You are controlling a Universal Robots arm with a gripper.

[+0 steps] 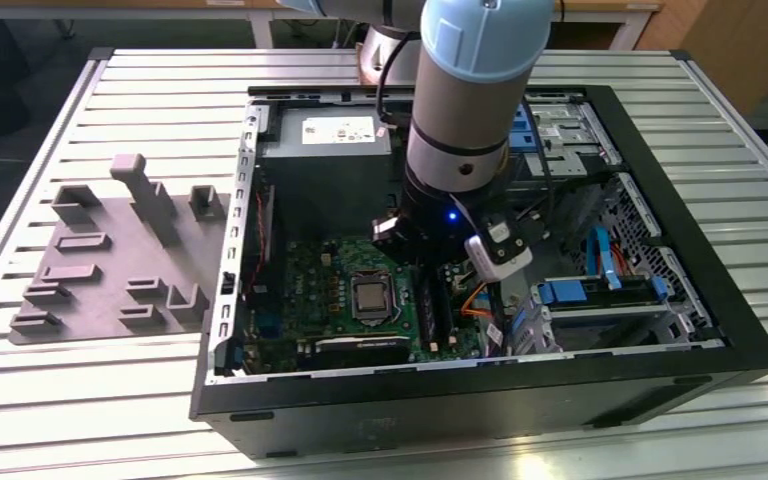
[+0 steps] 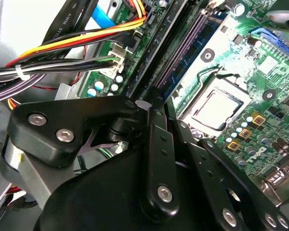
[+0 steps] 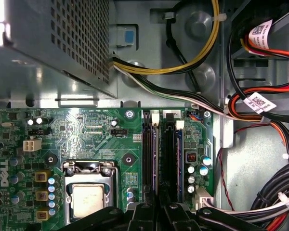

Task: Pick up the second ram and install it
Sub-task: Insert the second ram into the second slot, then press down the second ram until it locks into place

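Hovering over the motherboard [image 3: 111,144] slots — the gripper [image 3: 156,211].

- Even overhead light brightens the ribbed desk [image 1: 117,400]; the open computer case [image 1: 704,330] sits dimmer inside.
- Glare whitens the metal cage [image 3: 0,24] in the first wrist view.

Exterior view: high, oblique, set back, taking in the open computer case [image 1: 704,330] on a slatted table [image 1: 77,400]. Both wrist views: close above the motherboard [image 3: 96,139], sharing the CPU socket [image 3: 89,199] [image 2: 216,108] and memory slots [image 3: 159,159]; the second looks obliquely past black gripper linkage [image 2: 154,159].
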